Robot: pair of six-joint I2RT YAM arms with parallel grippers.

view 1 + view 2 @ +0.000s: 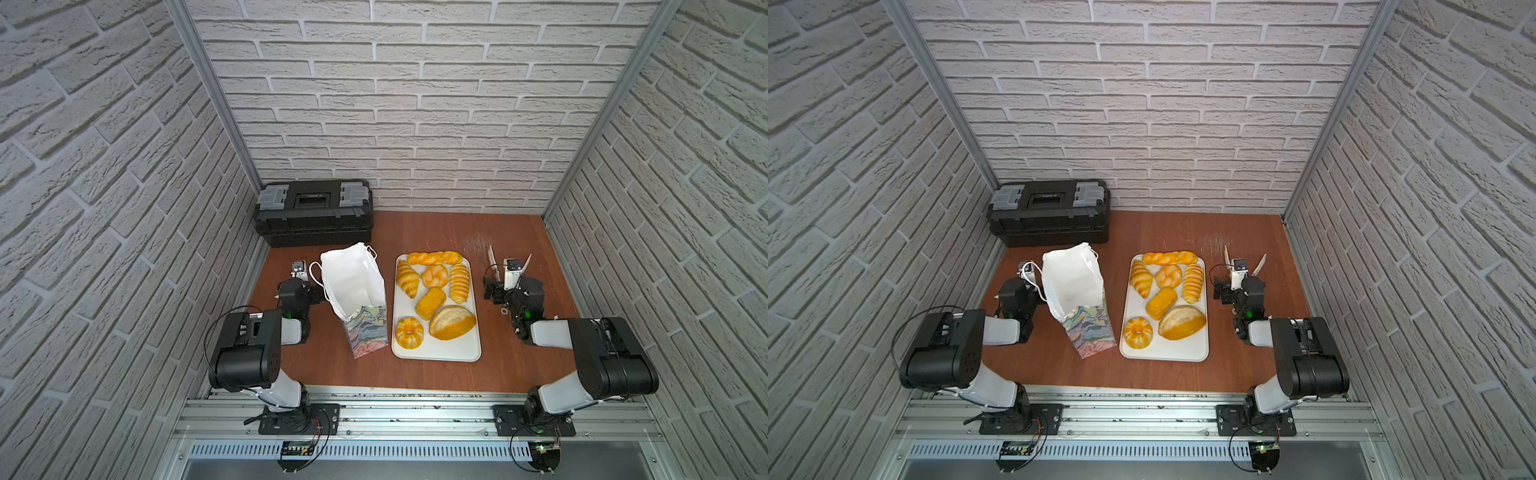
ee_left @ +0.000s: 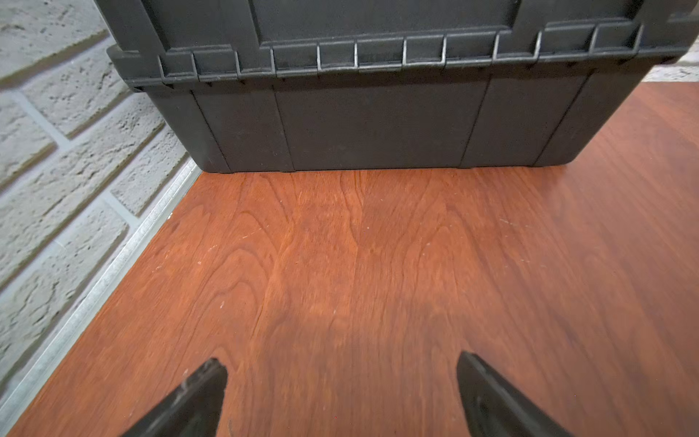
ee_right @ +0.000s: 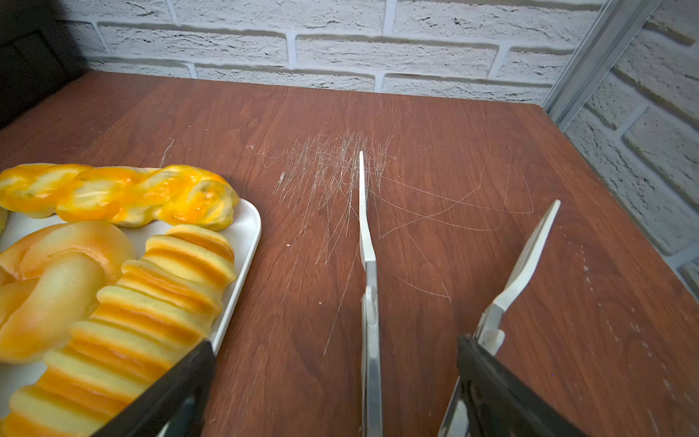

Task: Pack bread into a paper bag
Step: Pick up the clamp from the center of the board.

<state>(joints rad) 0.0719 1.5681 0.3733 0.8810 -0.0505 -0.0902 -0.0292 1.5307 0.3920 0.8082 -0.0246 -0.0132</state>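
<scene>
Several golden glossy bread pieces lie on a white tray [image 1: 457, 351]: braided stick [image 1: 434, 258], croissant [image 1: 407, 278], knot roll [image 1: 434, 276], ridged roll [image 1: 459, 283], small loaf [image 1: 430, 303], ring [image 1: 409, 332] and floury oval loaf [image 1: 452, 323]. The paper bag [image 1: 353, 286] stands open left of the tray, white inside and swirl-patterned outside. My left gripper [image 2: 340, 357] is open over bare wood left of the bag. My right gripper [image 3: 334, 342] is open right of the tray. White-tipped tongs [image 3: 366, 234] reach forward between its fingers, one arm beside the right finger, the other clear of the left.
A black toolbox [image 1: 313, 212] sits in the back left corner, straight ahead of the left gripper. Brick-pattern walls close in the table on three sides. A scratched patch of wood [image 3: 333, 166] lies beyond the tongs.
</scene>
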